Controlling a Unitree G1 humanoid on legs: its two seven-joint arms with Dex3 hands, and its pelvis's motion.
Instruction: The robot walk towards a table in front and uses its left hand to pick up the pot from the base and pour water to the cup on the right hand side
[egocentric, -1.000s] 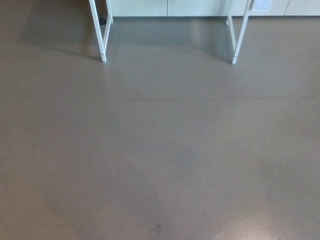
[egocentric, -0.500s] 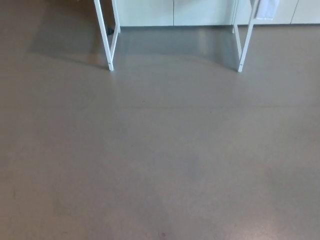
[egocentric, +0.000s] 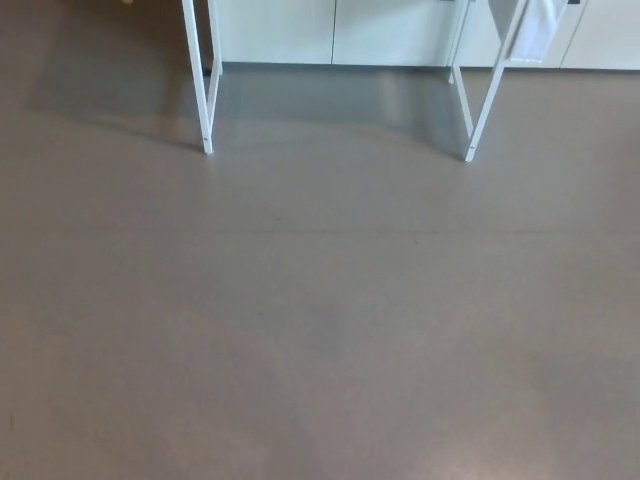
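Only the lower part of a table shows at the top of the head view: a white left leg (egocentric: 200, 90) and a white right leg (egocentric: 485, 95) standing on the grey-brown floor (egocentric: 320, 320). The tabletop is out of frame, so no pot, base or cup can be seen. Neither of my hands nor any part of my arms appears in the picture.
White cabinet fronts (egocentric: 330, 30) run along the wall behind the table legs. A white cloth (egocentric: 538, 28) hangs by the right leg at the top right. The table's shadow darkens the floor under and left of the legs.
The whole picture has shifted: the table legs now sit lower in the frame and look a little larger, so the camera has moved. Nothing in the scene itself has moved.
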